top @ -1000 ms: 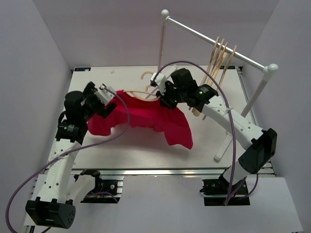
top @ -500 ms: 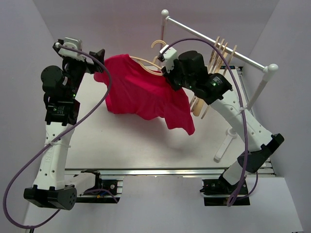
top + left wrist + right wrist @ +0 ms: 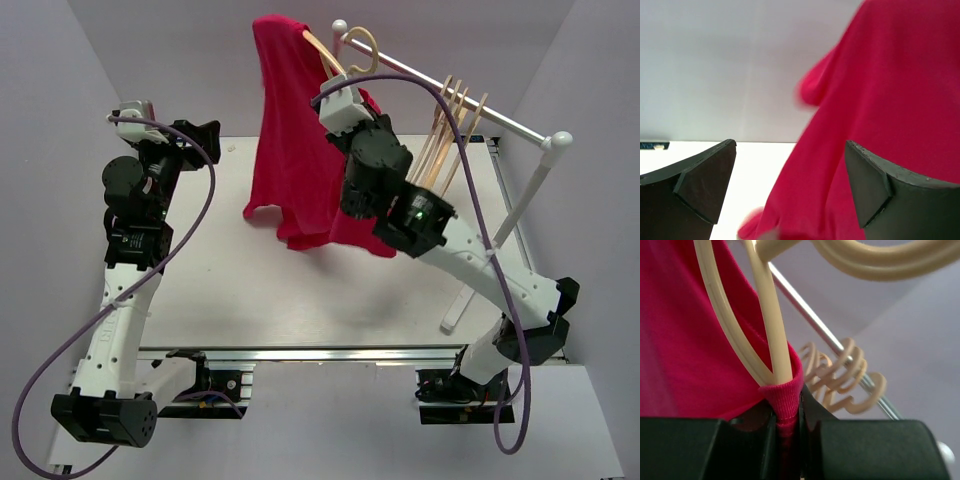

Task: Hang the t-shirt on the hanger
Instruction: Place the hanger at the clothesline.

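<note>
Crimson on pale wood, hoisted well above the counter (image 3: 230, 290).
Pinches the t-shirt (image 3: 300, 140) collar against the hanger (image 3: 767, 315) in narrow right fingers (image 3: 820, 425), near the rail (image 3: 500, 114); holds left fingers (image 3: 705, 180) wide, empty, just beside the hanging cloth.

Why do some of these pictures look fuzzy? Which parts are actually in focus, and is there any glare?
Left wrist view: the t-shirt is soft, its edges smeared. Right wrist view: the hanger is fairly sharp up close, while the spare hangers behind are blurred. Top view: sharp except for the blurred right arm, even light, no glare.
</note>
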Robot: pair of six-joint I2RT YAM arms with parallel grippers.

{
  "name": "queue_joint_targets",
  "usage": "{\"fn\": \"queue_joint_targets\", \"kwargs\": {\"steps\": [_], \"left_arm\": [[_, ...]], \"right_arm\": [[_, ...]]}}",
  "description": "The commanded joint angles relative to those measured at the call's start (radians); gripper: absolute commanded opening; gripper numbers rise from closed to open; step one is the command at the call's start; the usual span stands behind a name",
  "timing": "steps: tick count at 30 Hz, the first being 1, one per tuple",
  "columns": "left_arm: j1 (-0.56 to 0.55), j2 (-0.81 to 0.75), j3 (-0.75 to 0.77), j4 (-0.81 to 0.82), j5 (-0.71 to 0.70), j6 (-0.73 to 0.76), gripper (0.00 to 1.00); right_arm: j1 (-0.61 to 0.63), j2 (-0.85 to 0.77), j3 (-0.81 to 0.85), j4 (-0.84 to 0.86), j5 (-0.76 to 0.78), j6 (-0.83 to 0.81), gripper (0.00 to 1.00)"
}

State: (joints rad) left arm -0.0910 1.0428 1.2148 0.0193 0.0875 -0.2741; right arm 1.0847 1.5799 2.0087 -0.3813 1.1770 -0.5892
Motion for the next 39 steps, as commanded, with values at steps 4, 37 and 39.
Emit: {"fn": "queue_joint_targets", "kwargs": {"steps": [4,37,39], "left_arm": [[0.004,-0.075,-0.066,-0.039,-0.048,-0.112,0.98],[0.004,-0.371,-0.169,-0.243,-0.246,-0.142,0.98],[0.002,-0.357,-0.163,-0.254,-0.242,-0.145,0.98]], "right_arm": [[0.075,0.005,-0.201,1.018,0.363,-0.750,0.00],[-0.197,0.080,0.032,-0.358,-1.039,0.502,0.00],[-0.198,0.048,0.030,-0.367,-0.909,0.537,0.00]]}}
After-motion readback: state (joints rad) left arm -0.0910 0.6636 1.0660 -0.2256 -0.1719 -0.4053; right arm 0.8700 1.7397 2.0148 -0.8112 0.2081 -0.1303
